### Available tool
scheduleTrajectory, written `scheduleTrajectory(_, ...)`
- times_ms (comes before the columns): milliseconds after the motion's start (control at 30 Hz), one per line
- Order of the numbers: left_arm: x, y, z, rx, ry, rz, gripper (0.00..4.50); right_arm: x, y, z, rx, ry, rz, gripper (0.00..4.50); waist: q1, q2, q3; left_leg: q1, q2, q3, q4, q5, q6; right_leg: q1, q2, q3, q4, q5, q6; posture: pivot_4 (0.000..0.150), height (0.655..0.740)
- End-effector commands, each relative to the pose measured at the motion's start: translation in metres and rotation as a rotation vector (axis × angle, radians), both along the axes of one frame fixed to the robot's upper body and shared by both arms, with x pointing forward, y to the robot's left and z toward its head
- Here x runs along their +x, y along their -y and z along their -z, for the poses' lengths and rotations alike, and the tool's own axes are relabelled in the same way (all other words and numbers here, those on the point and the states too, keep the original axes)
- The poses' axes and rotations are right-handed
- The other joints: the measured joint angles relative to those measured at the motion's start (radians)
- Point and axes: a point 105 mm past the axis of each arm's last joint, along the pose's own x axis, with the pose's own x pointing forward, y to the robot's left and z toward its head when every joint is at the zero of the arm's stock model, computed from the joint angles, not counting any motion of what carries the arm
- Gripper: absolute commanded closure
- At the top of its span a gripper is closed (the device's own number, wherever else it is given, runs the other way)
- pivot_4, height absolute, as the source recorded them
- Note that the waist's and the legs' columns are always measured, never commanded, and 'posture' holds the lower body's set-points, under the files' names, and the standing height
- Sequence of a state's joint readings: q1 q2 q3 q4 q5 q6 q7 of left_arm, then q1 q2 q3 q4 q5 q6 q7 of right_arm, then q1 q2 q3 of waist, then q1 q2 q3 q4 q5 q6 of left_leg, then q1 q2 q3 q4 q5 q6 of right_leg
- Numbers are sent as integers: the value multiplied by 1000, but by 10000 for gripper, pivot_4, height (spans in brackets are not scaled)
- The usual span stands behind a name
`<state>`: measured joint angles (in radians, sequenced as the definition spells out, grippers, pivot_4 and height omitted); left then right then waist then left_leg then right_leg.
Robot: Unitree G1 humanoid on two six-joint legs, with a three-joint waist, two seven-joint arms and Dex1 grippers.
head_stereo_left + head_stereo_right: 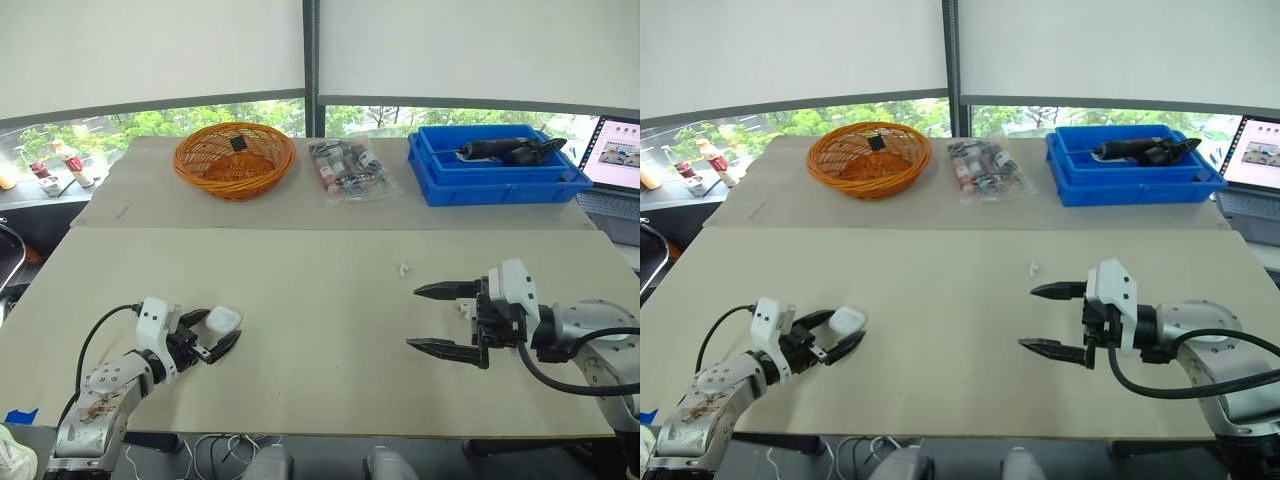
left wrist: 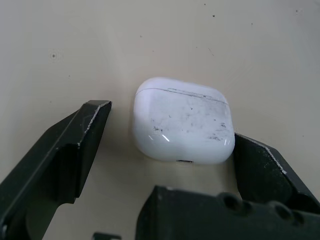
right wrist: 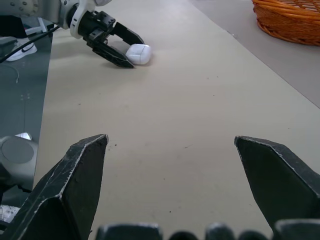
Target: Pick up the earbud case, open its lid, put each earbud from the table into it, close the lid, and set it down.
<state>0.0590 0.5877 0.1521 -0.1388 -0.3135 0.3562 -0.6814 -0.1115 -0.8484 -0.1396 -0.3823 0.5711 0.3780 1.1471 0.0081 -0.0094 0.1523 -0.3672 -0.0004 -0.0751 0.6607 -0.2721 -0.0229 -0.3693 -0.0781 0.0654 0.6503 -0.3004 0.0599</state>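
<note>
Two open claws: left claw (image 1: 222, 329) straddles the glossy white rounded earbud case (image 1: 224, 317), lower left, ready to pinch; right claw (image 1: 413, 318) hovers.

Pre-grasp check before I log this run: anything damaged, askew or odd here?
Two small things. The earbud case, lid shut, has dark scuffs and specks across its white shell. It also sits off-centre in the left gripper: close against one of the open jaws, with a clear gap to the other. Nothing else stands out.
</note>
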Motion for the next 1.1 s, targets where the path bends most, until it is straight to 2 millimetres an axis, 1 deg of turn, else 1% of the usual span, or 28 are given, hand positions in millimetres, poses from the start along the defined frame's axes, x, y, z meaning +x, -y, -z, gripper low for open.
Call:
scheduleTrajectory(33,-7,-1,25,7,-119,-3,0,-3,-2,-6,10,40,-16,179,1,0,0,0,0,0,0,0,0,0,0,0,0,0,0,1500,7400)
scheduleTrajectory(133,-7,-2,28,7,-133,1,7813,-4,-2,-3,11,35,-14,0,1,2,-1,0,0,0,0,0,0,0,0,0,0,0,0,1500,7400)
scheduleTrajectory(167,-7,-2,28,6,-139,5,12178,-5,-1,-2,10,33,-14,0,1,2,-1,0,0,0,0,0,0,0,0,0,0,0,0,1500,7400)
scheduleTrajectory(200,-8,-2,30,10,-148,8,18044,-5,-1,-2,10,32,-13,0,1,2,-1,0,0,0,0,0,0,0,0,0,0,0,0,1500,7400)
scheduleTrajectory(233,-8,-3,31,13,-153,10,19329,-6,-1,-1,10,31,-13,0,1,3,-2,0,0,0,0,0,0,0,0,0,0,0,0,1500,7400)
scheduleTrajectory(433,-9,-5,33,31,-153,17,19293,-8,0,0,7,31,-11,0,-1,6,-3,0,0,0,0,0,0,0,0,0,0,0,0,1500,7400)
scheduleTrajectory(500,-9,-4,28,21,-116,34,19293,-8,-1,-1,6,35,-10,0,-2,6,-3,0,0,0,0,0,0,0,0,0,0,0,0,1500,7400)
scheduleTrajectory(567,-11,8,14,-31,-45,95,19293,-7,-3,-3,15,35,-2,0,-4,6,-3,0,0,0,0,0,0,0,0,0,0,0,0,1500,7400)
scheduleTrajectory(667,-14,36,-6,-72,56,216,19293,-5,-11,-3,42,-34,19,0,-8,5,-3,-1,0,-1,0,0,0,0,-1,1,-1,0,0,1500,7400)
scheduleTrajectory(767,-18,66,-20,-36,163,371,19293,-6,-24,0,57,-139,31,0,-5,2,-1,-2,-1,-1,0,0,0,-1,-1,1,-2,0,1,1500,7400)
scheduleTrajectory(833,-18,84,-27,-12,242,442,19293,-4,-35,0,77,-204,40,0,-8,-1,1,-2,0,-1,0,0,0,-1,0,0,-2,1,0,1500,7400)
scheduleTrajectory(900,-18,101,-35,5,323,505,19293,-1,-47,2,91,-287,56,0,-10,-2,1,-2,1,-2,0,0,0,-2,1,0,-1,1,0,1500,7400)
scheduleTrajectory(1033,-23,126,-49,58,485,629,19293,-1,-66,7,109,-453,44,0,-19,-2,1,-4,0,-2,0,0,0,-3,0,0,-2,1,0,1500,7400)
scheduleTrajectory(1100,-26,134,-56,40,545,656,19293,2,-74,9,131,-521,53,0,-20,-2,1,-5,0,-2,0,0,0,-4,0,0,-3,1,0,1500,7400)
